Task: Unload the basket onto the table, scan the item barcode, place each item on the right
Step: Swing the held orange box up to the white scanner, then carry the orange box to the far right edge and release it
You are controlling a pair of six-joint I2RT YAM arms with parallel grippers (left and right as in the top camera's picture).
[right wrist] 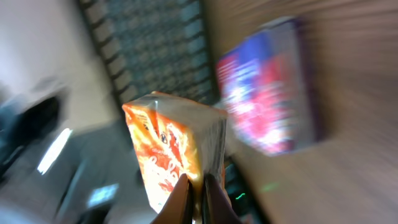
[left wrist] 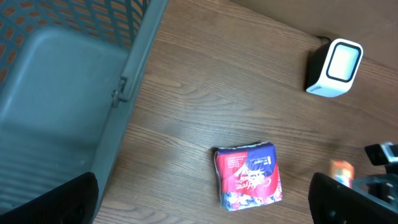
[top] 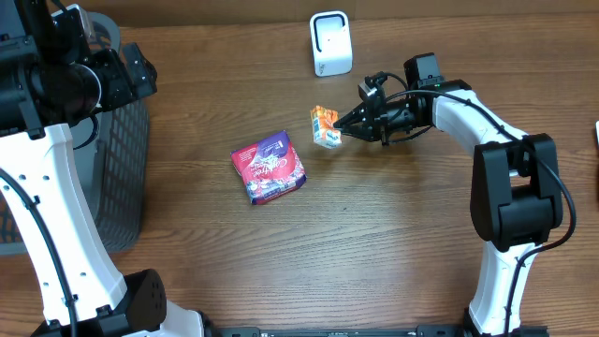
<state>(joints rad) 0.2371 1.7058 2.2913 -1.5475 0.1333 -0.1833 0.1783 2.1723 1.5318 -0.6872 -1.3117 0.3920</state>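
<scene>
Overhead, you can see the right gripper (top: 346,124) pinching the small orange carton (top: 325,126) by 1 edge, its 2 fingers (right wrist: 181,202) pressed nearly together on it. The carton sits between the white scanner (top: 330,43) and the red-and-purple packet (top: 269,168), touching neither. Your left gripper (top: 138,67) hangs at the grey basket (top: 126,168) with its fingers (left wrist: 59,200) spread wide, holding nothing.
</scene>
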